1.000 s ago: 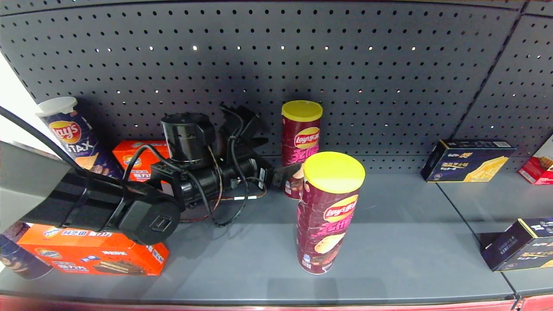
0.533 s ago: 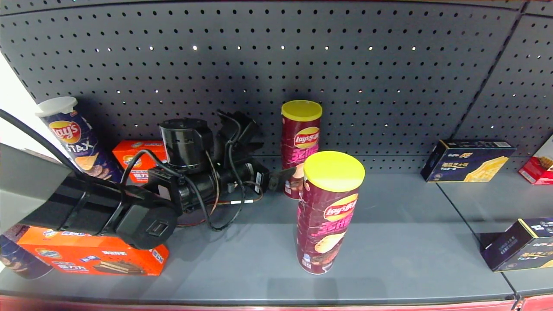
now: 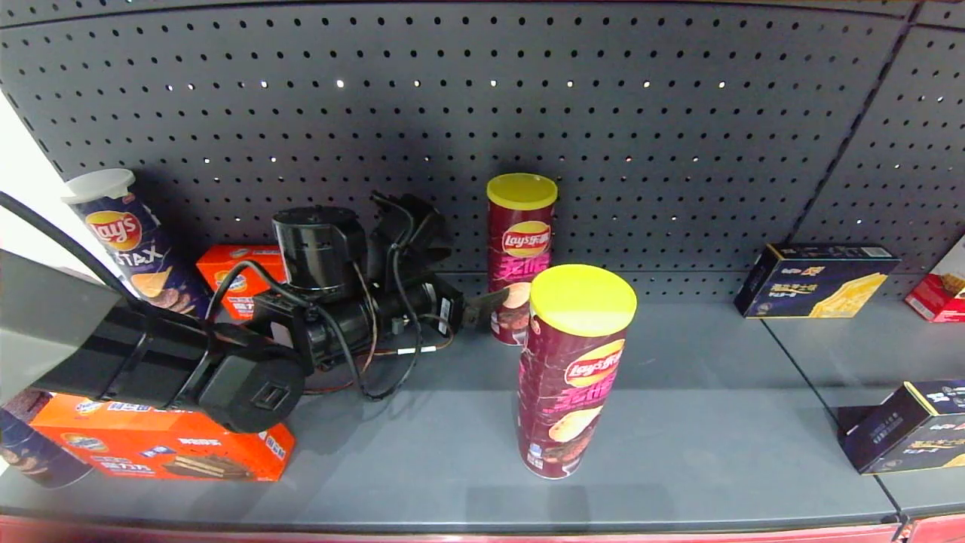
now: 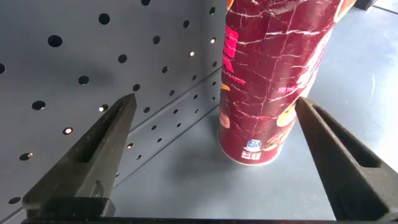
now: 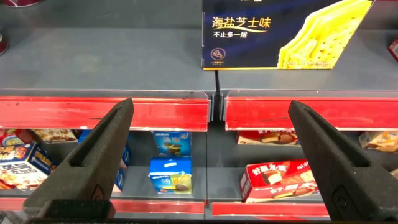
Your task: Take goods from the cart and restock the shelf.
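Maroon printed card with a yellow plastic lid, the rear can (image 3: 520, 256) stands upright at the back edge of the grey metal shelf (image 3: 716, 437), close against the perforated back panel (image 3: 603, 113). Over the last second the left gripper (image 4: 216, 104) has drawn back from it toward the shelf's left end. The can has settled slightly leftward and turned so its label faces forward more squarely. The claw now gapes wide with nothing in it, and the can's foot lies ahead of the fingertips, apart from them. I judge this can placed and let go, so the arm is free to go back for more goods. A matching front can (image 3: 574, 369), the same glossy cylinder with a flat round lid, stands nearer the front edge. The right gripper (image 5: 210, 106) is likewise wide open and empty, facing lower shelf levels and a dark flat box (image 5: 286, 34)
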